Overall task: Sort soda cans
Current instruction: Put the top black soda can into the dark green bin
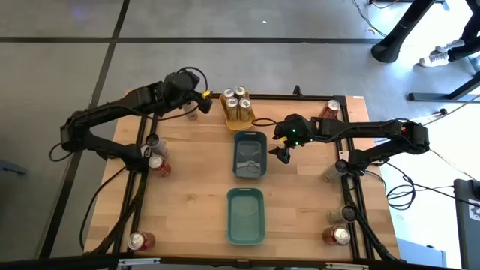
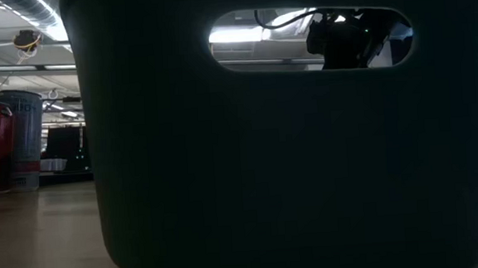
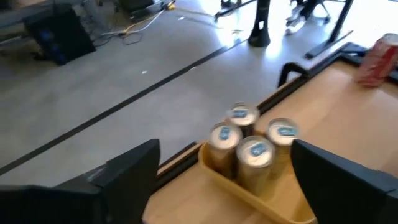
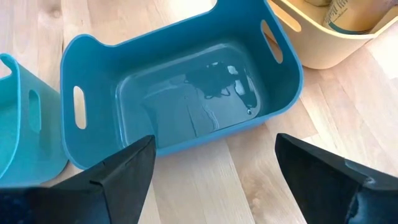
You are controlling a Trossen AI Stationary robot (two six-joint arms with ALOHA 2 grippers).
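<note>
Several gold soda cans (image 1: 237, 103) (image 3: 249, 140) stand upright in a yellow tray (image 1: 241, 125) (image 3: 261, 198) at the table's far edge. My left gripper (image 1: 202, 105) (image 3: 224, 165) hovers open just left of that tray, raised above the table, with nothing between its fingers. My right gripper (image 1: 283, 148) (image 4: 214, 146) hangs open beside the right side of a blue tray (image 1: 238, 154) (image 4: 93, 99), which holds no cans. Red and grey cans stand on their bases along the table's left edge (image 1: 157, 163) and right edge (image 1: 337, 235).
A teal tray (image 1: 232, 225) (image 2: 292, 189) sits near the front edge and fills the low view. A red can (image 1: 332, 109) (image 3: 379, 57) stands at the far right corner, another (image 1: 139, 241) at the near left. Bare wood lies between the trays and the side cans.
</note>
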